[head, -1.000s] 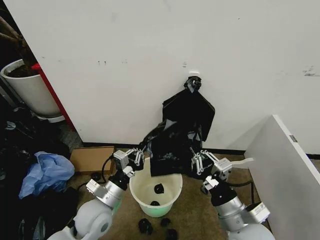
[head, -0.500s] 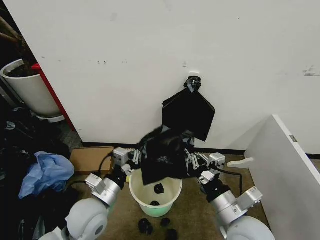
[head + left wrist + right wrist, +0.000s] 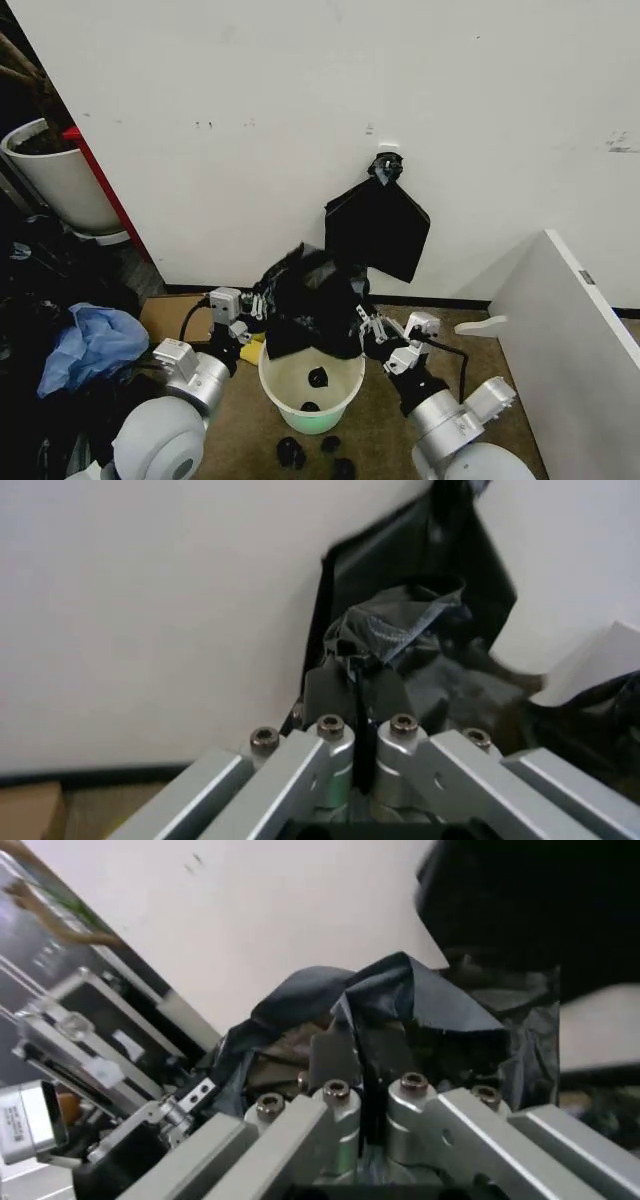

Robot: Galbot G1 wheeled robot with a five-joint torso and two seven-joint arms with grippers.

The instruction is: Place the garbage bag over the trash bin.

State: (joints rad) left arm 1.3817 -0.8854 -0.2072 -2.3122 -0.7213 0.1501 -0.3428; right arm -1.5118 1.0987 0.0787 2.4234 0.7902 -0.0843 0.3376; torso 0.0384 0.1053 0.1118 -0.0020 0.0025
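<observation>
Because the garbage bag (image 3: 312, 308) looks thin, limp and slippery above the trash bin (image 3: 310, 385), the left hand (image 3: 258, 308) and right hand (image 3: 366, 326) each pinch its film edge, where holding seems surest.

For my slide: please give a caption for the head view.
Both tools, left and right, hold the garbage bag above the trash bin.

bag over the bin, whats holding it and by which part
Both grippers hold the bag: the left gripper and the right gripper each pinch a fold of its plastic, one at either side, above the bin.
</observation>
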